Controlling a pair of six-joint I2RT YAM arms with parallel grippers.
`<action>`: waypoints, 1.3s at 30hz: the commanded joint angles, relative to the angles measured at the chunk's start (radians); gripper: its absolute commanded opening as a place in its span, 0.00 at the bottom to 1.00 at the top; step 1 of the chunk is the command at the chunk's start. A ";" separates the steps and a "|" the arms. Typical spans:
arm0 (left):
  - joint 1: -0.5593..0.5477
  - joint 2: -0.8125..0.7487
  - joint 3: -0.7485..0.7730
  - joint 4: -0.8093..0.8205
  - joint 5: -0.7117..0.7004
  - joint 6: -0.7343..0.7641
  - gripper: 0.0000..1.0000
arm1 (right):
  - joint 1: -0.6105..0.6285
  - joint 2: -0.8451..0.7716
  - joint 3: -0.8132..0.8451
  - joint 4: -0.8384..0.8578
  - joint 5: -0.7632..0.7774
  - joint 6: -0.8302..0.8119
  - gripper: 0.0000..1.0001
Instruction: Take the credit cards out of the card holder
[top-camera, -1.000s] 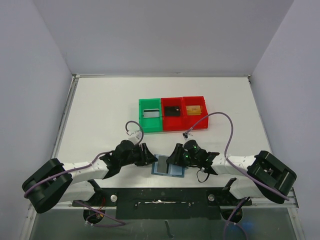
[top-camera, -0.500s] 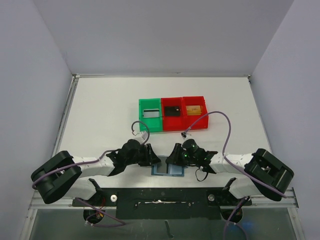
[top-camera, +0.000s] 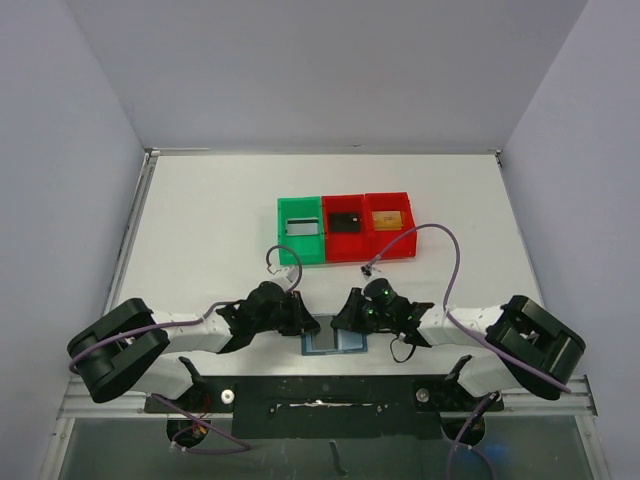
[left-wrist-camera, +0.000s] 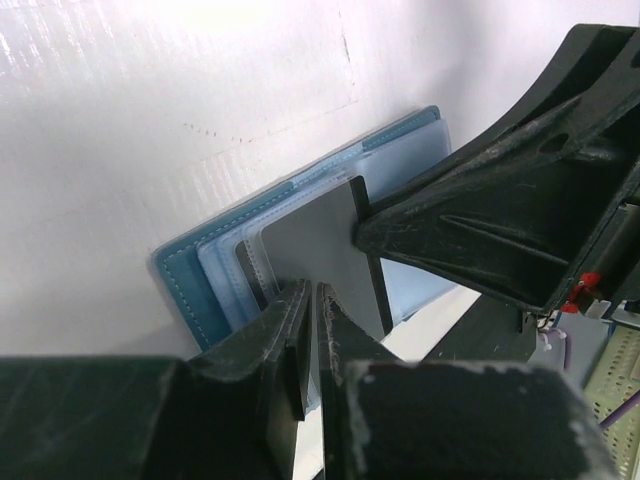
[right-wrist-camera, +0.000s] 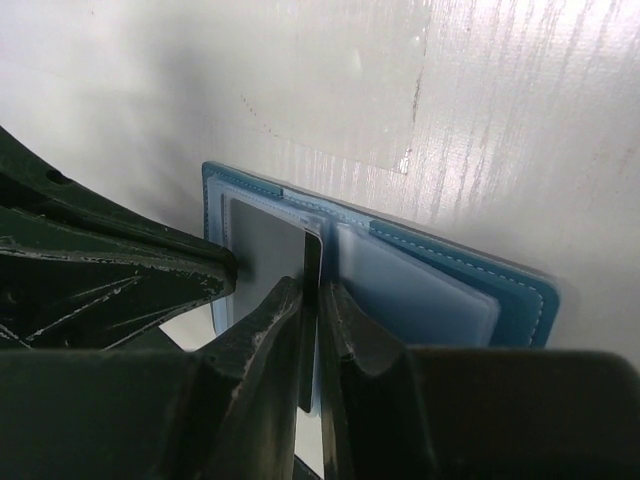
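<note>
The card holder (top-camera: 352, 343) is a light-blue wallet lying open at the table's near edge, between both grippers. It also shows in the left wrist view (left-wrist-camera: 185, 275) and the right wrist view (right-wrist-camera: 440, 290). A dark grey credit card (left-wrist-camera: 320, 240) sits on its left panel, also seen in the right wrist view (right-wrist-camera: 265, 250). My right gripper (right-wrist-camera: 312, 300) is shut on that card's edge. My left gripper (left-wrist-camera: 312, 295) is shut, its tips against the card and left panel. In the top view the left gripper (top-camera: 308, 325) and right gripper (top-camera: 343, 320) stand close together over the wallet.
Three bins stand in a row mid-table: a green bin (top-camera: 301, 245) with a silvery card, a red bin (top-camera: 347, 245) with a black card, and a red bin (top-camera: 391, 240) with an orange card. Purple cables arch over both arms.
My left gripper has moved right, onto the wallet's left panel. The right gripper has stayed at the wallet.
</note>
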 joint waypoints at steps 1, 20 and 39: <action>-0.005 0.002 0.011 0.005 -0.037 0.003 0.07 | -0.002 -0.054 -0.018 0.004 -0.021 -0.003 0.14; -0.018 -0.047 0.040 -0.130 -0.034 0.046 0.29 | -0.033 -0.019 -0.048 0.054 -0.074 0.039 0.24; -0.043 0.016 0.085 -0.239 -0.056 0.080 0.23 | -0.035 -0.033 -0.072 0.129 -0.115 0.043 0.07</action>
